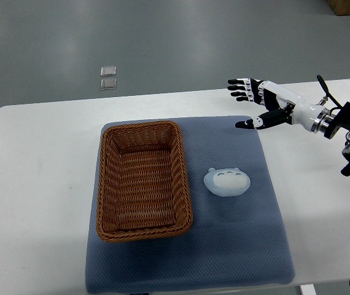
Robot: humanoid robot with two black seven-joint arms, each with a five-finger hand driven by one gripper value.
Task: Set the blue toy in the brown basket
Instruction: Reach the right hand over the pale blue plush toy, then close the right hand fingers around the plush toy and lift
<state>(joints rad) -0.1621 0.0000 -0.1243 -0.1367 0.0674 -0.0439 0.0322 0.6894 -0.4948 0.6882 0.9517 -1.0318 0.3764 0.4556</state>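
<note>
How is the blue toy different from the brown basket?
The blue toy is pale, smooth and rounded; the brown basket is woven, with straight sides and corners. The toy is much smaller than the basket. The toy is a solid lump, while the basket is hollow and has nothing in it. Both sit on the grey-blue mat, side by side with a gap between them.

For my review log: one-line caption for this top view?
Right hand hovers open over the table's far right; blue toy lies on the mat beside the empty brown basket.
</note>
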